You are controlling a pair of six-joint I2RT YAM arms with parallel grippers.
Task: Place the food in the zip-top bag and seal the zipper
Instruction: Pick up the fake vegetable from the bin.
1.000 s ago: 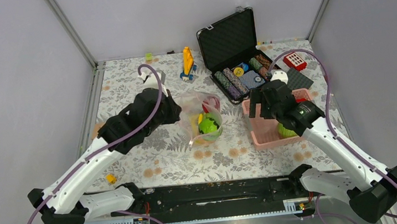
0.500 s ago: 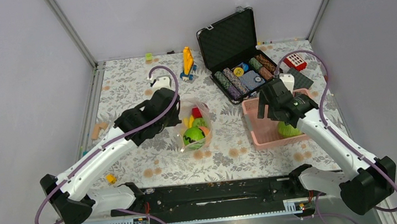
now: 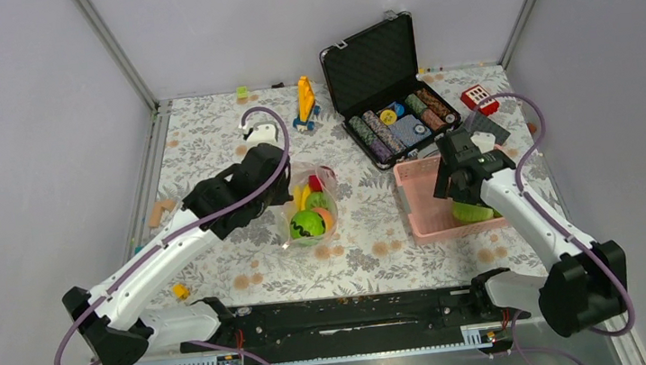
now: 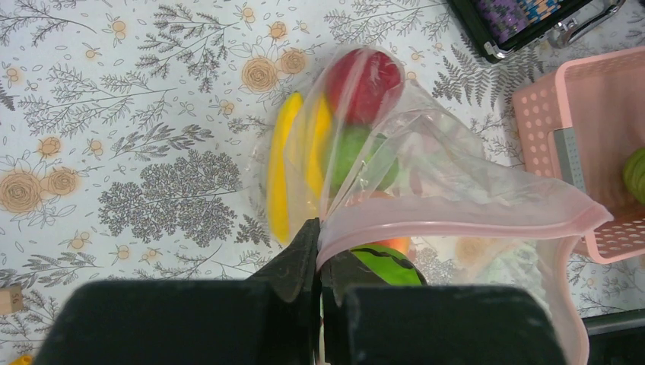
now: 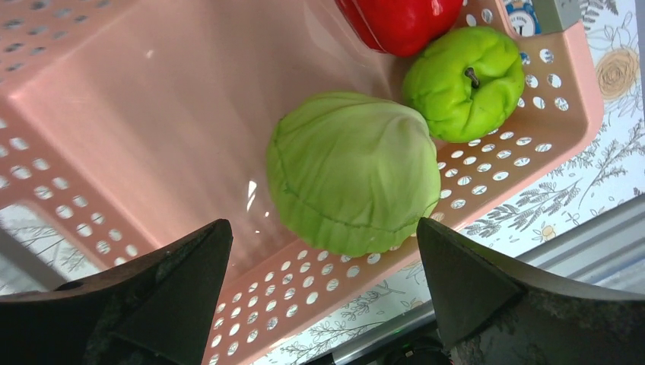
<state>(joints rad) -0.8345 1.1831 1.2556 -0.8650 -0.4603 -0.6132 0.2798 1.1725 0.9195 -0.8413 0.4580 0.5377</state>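
Bag (image 4: 426,163) hangs from the left gripper (image 4: 319,251), jaws pinching its pink zipper (image 4: 456,217) so the mouth gapes toward the basket (image 5: 137,99) — banana (image 4: 278,182) already inside. Right gripper (image 5: 323,251), jaws spread, hovers over the cabbage (image 5: 354,171) — likely the next grab.

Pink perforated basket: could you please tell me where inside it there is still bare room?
The pink perforated basket has bare floor across its left half. Its right corner is crowded: a pale-green cabbage touches a green apple-like fruit, with a red pepper behind. The right arm's open fingers straddle the cabbage.
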